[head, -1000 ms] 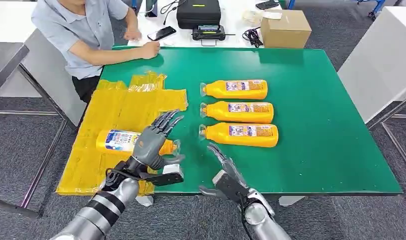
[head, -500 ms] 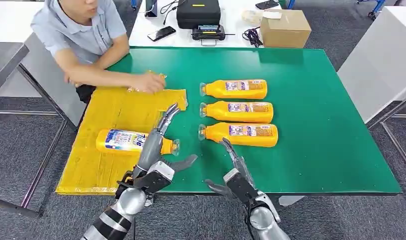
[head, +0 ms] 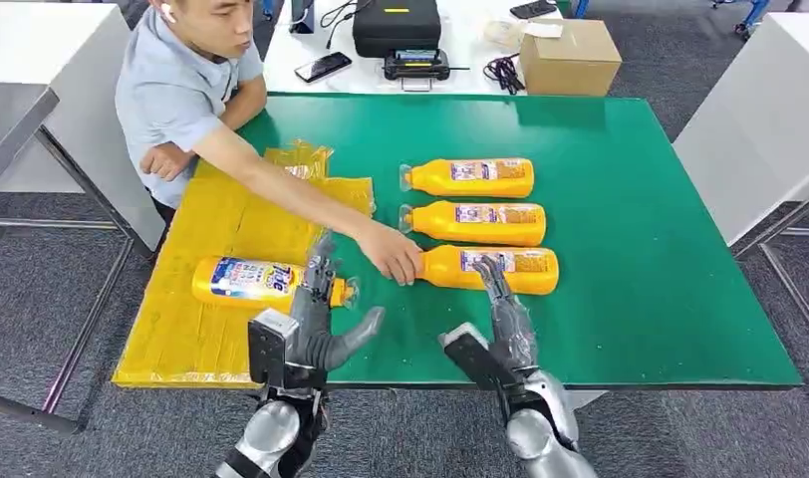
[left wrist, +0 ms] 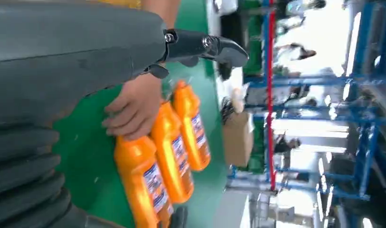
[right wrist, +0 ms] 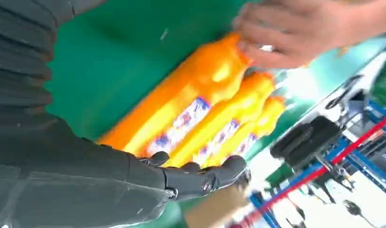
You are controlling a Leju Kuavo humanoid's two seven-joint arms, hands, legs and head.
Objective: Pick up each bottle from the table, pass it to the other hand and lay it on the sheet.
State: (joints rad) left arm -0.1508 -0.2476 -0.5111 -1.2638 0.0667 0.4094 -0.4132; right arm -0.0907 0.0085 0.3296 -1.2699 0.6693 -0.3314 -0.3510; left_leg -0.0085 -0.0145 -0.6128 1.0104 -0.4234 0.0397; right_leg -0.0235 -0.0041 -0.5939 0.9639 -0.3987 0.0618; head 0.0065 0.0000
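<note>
You are seeing the person's hand [head: 391, 253] now reaching across to the nearest bottle's [head: 500, 270] neck. Both robot hands are hanging open and empty: the right hand [head: 502, 317] just before that orange, labelled bottle, the left hand [head: 319, 317] beside the bottle lying on the yellow sheet [head: 221, 214].

We see left hand [head: 316, 319]: grey palm, dark thin fingers, thick grey thumb, black box at wrist. Right hand [head: 505, 324] looks same. Our arms shiny silver and round. Grey ribbed covers behind hands in wrist views.
</note>
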